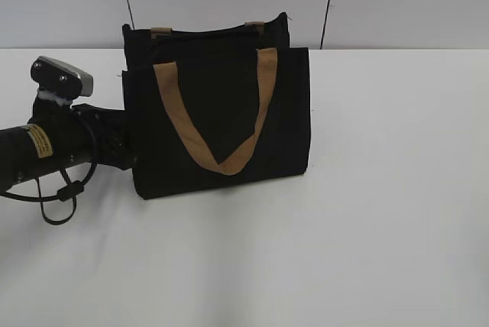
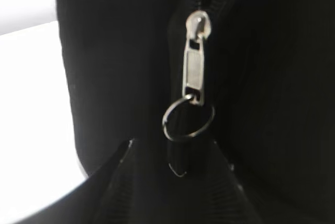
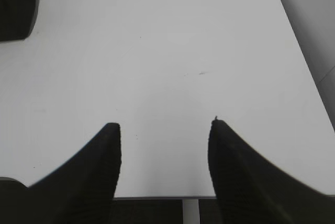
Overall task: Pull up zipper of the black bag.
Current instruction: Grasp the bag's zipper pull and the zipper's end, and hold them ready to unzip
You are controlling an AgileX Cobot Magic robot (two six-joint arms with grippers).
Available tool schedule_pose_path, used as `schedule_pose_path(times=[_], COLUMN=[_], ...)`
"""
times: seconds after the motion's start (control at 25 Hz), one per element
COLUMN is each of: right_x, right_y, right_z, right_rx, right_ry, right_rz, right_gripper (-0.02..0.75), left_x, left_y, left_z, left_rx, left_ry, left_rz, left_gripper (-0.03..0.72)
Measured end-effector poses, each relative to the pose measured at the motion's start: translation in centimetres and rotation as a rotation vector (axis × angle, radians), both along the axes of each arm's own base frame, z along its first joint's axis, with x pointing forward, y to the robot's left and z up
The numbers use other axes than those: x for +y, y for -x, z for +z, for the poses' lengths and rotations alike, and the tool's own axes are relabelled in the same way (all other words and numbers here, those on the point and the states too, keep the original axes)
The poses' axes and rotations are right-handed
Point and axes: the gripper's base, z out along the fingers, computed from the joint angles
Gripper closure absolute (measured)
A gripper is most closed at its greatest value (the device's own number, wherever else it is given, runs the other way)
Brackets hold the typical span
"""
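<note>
The black bag [image 1: 218, 124] stands upright on the white surface [image 1: 367, 212] with the left gripper [image 2: 178, 153] pressed to its side, fingers still closing on the zipper [image 2: 194, 72] ring (contact is murky), the pull apparently ahead, while the right gripper [image 3: 164, 130] idles, fingers apart.

A plain white tabletop [image 1: 367, 220] is seen carrying 1 thing, the black bag [image 1: 221, 124], which is stood upright on its base toward the far edge, left of the middle, with 1 tan strap handle [image 1: 221, 160] hung down its front face.
</note>
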Motion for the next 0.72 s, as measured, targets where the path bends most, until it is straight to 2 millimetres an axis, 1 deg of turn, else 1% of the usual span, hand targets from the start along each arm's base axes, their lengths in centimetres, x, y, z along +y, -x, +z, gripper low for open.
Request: schedule_pose_path(times=[0.32,0.44,0.56,0.72], right_x=[0.0,0.0,0.0,0.0], right_y=[0.0,0.0,0.0,0.0], right_z=[0.0,0.0,0.0,0.0], right_rx=[0.0,0.0,0.0,0.0], right_ry=[0.0,0.0,0.0,0.0], right_rz=[0.0,0.0,0.0,0.0], right_gripper=[0.327,0.327,0.327,0.327], left_x=[-0.1,-0.1,-0.2,-0.4], left_y=[0.0,-0.1,-0.7,-1.3], left_z=[-1.8,-1.8,-1.4,-1.5], left_rx=[0.044,0.039,0.016,0.009], left_ry=[-0.002,0.004,0.012,0.014], left_rz=[-0.003,-0.001,-0.001,-0.002], left_gripper=[0.394,0.399,0.4,0.406])
